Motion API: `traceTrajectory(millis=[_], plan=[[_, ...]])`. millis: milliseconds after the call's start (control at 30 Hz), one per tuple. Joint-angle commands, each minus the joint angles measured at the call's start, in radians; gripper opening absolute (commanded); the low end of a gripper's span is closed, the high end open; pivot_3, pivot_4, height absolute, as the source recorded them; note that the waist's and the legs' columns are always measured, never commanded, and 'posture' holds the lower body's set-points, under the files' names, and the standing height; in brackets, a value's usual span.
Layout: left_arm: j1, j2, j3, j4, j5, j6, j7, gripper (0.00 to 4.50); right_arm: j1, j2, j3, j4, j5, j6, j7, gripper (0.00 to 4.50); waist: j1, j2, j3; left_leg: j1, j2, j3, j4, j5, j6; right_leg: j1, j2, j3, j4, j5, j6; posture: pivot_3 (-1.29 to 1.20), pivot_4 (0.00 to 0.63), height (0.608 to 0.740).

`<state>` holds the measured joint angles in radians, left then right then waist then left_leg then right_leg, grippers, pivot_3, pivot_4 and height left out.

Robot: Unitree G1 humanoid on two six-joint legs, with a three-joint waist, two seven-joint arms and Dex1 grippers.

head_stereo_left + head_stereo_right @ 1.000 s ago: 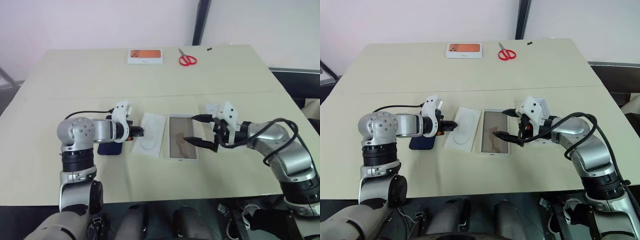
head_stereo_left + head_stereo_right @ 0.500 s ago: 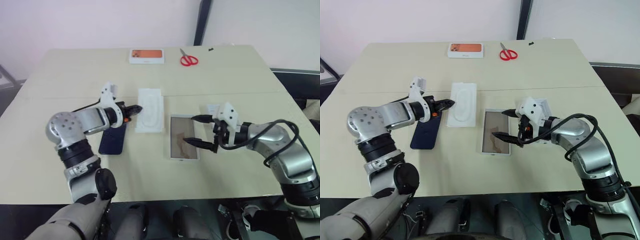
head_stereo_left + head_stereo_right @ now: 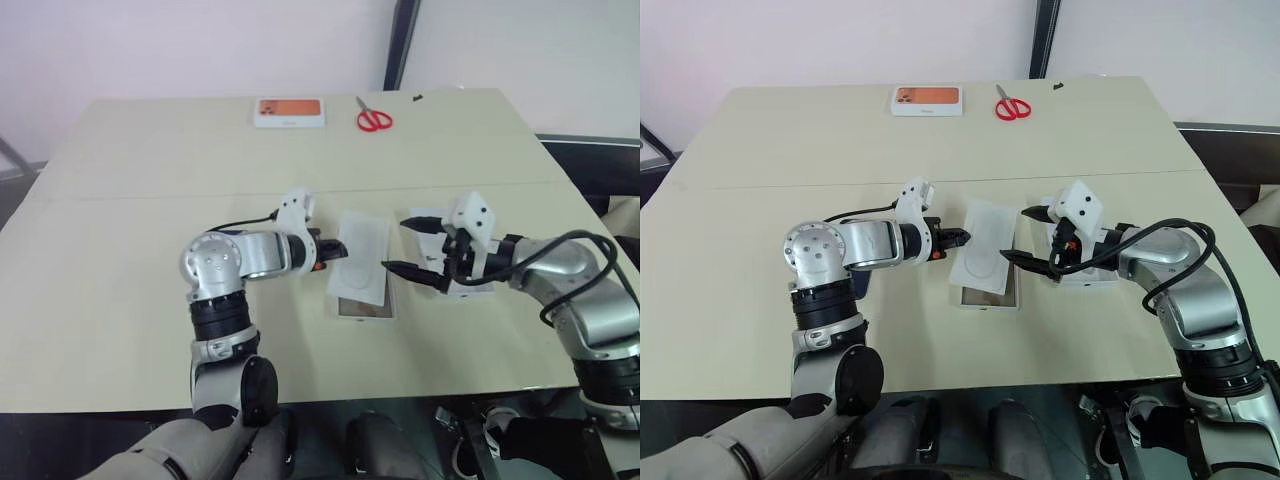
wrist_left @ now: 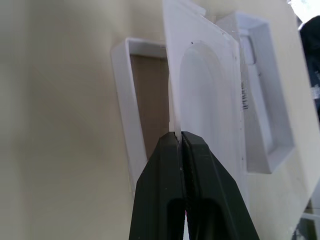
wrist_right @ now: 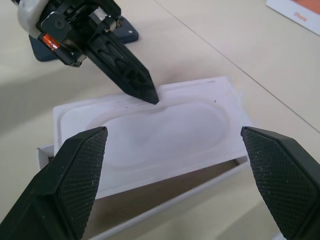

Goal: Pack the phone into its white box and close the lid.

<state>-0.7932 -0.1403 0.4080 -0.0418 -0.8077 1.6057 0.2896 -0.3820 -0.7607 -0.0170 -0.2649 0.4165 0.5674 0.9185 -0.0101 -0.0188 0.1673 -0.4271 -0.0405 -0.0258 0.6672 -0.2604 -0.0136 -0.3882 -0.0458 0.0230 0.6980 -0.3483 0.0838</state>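
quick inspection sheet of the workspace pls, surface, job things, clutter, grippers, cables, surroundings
surface: beige table, seam across its middle
job's things: white box open, tan floor showing; lid beside it, inside up; phone on the table behind the left arm
clutter: thin white insert held over the box; scissors and box with orange picture at the far edge
grippers: left gripper shut on the insert's edge; right gripper open
cables: black cables along both arms
surroundings: pale wall, dark post behind
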Motion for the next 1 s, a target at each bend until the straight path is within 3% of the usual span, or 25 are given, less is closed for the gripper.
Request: traceTrajectory(millis=[33, 267, 367, 467, 700, 867, 1000], plan=[[0.007, 0.008, -0.034, -0.044, -0.070, 0.009, -0.001, 0.93, 0.001, -0.009, -0.027, -0.030, 0.003, -0.017, -0.004, 4.50, 0.000, 0.000, 0.000, 0.000, 0.000, 0.000, 0.000, 0.000, 0.000, 0.000, 0.000, 0.000, 0.000, 0.000, 0.000, 0.00, 0.150, 0.740], [0.037, 0.125, -0.060, -0.091, -0.177, 0.009, -0.061, 4.37, -0.007, 0.001, 0.004, -0.037, -0.008, -0.006, -0.017, 4.50, 0.000, 0.000, 0.000, 0.000, 0.000, 0.000, 0.000, 0.000, 0.000, 0.000, 0.000, 0.000, 0.000, 0.000, 0.000, 0.00, 0.150, 0.740], [0.027, 0.188, -0.027, -0.139, -0.172, -0.012, -0.137, 4.37, -0.026, 0.007, 0.045, -0.013, -0.051, -0.016, -0.031, 4.50, 0.000, 0.000, 0.000, 0.000, 0.000, 0.000, 0.000, 0.000, -0.001, 0.000, 0.000, 0.000, 0.000, 0.000, 0.000, 0.00, 0.150, 0.740], [0.044, 0.320, -0.068, -0.176, -0.096, -0.191, -0.255, 4.41, -0.070, 0.031, 0.088, 0.014, -0.086, -0.003, -0.057, 3.66, -0.004, 0.000, 0.000, 0.000, 0.000, 0.000, 0.000, 0.001, -0.001, -0.001, 0.000, 0.000, 0.000, 0.000, 0.000, 0.00, 0.150, 0.740], [0.261, 0.696, -0.341, -0.198, 0.174, -0.625, -0.668, 4.41, -0.137, 0.072, 0.188, 0.029, -0.190, 0.081, -0.152, 0.03, -0.002, 0.001, 0.000, 0.000, 0.000, 0.000, -0.002, 0.001, -0.002, -0.001, 0.000, 0.001, -0.001, 0.000, 0.000, 0.00, 0.150, 0.740], [0.414, 0.835, -0.359, -0.223, 0.213, -0.834, -0.945, 4.41, -0.175, 0.126, 0.276, 0.029, -0.256, 0.111, -0.187, 0.03, -0.001, 0.001, 0.000, 0.000, 0.000, -0.001, -0.002, 0.001, -0.002, -0.001, -0.001, 0.000, -0.002, 0.000, -0.001, 0.00, 0.150, 0.740], [0.493, 0.910, -0.386, -0.236, 0.269, -0.947, -1.076, 4.41, -0.221, 0.188, 0.325, 0.082, -0.311, 0.125, -0.226, 0.03, -0.004, 0.002, -0.001, 0.000, 0.000, -0.001, -0.003, 0.001, -0.002, -0.001, -0.001, 0.000, -0.002, 0.000, -0.001, 0.00, 0.150, 0.740]])
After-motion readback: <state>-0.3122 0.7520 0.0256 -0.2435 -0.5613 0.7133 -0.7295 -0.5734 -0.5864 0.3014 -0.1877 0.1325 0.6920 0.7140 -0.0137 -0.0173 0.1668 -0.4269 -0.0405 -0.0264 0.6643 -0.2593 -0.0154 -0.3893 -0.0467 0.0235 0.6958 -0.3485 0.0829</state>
